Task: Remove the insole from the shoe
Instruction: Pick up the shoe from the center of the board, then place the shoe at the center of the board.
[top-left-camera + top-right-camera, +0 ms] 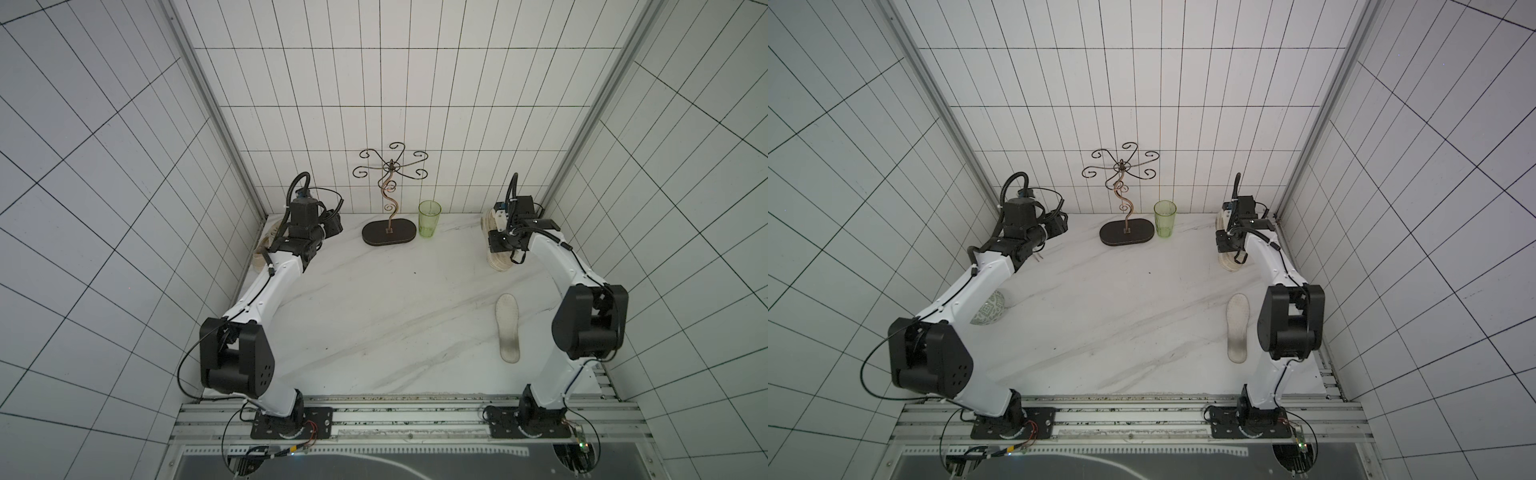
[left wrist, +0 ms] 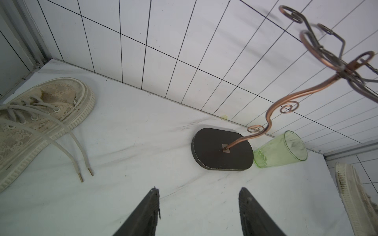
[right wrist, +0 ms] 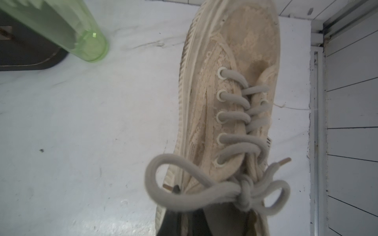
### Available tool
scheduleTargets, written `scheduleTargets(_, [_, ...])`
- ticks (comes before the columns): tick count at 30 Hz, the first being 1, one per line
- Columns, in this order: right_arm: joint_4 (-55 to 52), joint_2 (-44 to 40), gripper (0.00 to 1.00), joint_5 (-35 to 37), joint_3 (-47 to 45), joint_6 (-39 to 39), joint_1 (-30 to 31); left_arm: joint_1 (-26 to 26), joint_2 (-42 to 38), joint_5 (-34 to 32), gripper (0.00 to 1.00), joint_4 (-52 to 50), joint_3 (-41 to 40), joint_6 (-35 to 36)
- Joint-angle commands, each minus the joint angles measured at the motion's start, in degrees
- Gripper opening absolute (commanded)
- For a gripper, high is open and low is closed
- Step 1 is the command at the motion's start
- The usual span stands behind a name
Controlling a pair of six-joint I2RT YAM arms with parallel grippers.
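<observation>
The right claw [image 3: 182, 216] is closed at the shoe [image 3: 241, 61] opening, but what it pinches is hidden. The left claw [image 2: 198, 190] hangs half-open and empty. An insole [image 1: 508, 328] lies flat on the worktop [image 1: 374, 311] nearby.

Insole [image 1: 508, 327] [image 1: 1238, 327]: white, grey-soiled, lying flat and free on the counter [image 1: 374, 311] at the right, its broader end pointing toward the back wall. Shoe [image 3: 235, 81] [image 1: 498, 262]: a stained beige lace-up with a ribbed pale sole, sitting upright in the far right corner, toe facing the wall, laces tied in a bow. Second shoe [image 2: 41, 114]: matching, resting at the far left, laces trailing loose.
</observation>
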Motion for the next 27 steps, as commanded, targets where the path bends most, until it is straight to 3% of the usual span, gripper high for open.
scheduleTargets(1, [1.61, -7.72, 0.0, -3.92, -8.86, -3.25, 5.99, -0.82, -5.47, -0.8, 0.62, 0.24, -5.27, -1.04])
scheduleTargets(9, [12.36, -15.94, 0.0, -6.97, -24.72, -6.65, 24.04, -1.2, -18.23, -0.91, 0.62, -3.96, -17.58, -1.53])
scheduleTargets(18, [19.9, -5.52, 0.0, -2.61, -26.26, -16.87, 36.75, -3.46, -27.0, -0.84, 0.62, -6.3, -27.93, -4.21])
scheduleTargets(23, [23.21, -1.84, 0.0, -2.11, -26.57, -19.38, 37.93, -5.44, -28.09, -0.31, 0.61, -8.03, -30.29, -5.04])
scheduleTargets(24, [23.62, -1.39, 0.01, -2.25, -26.57, -19.32, 37.97, -5.76, -27.94, -0.44, 0.61, -8.38, -30.8, -5.05])
scheduleTargets(25, [23.95, -1.1, 0.09, -2.33, -26.66, -19.24, 38.06, -6.01, -27.83, -0.45, 0.61, -8.75, -31.17, -5.0])
scheduleTargets(27, [24.23, -0.98, 0.31, -2.64, -26.65, -18.86, 38.32, -6.41, -27.44, 0.34, 0.61, -9.44, -31.91, -5.12])
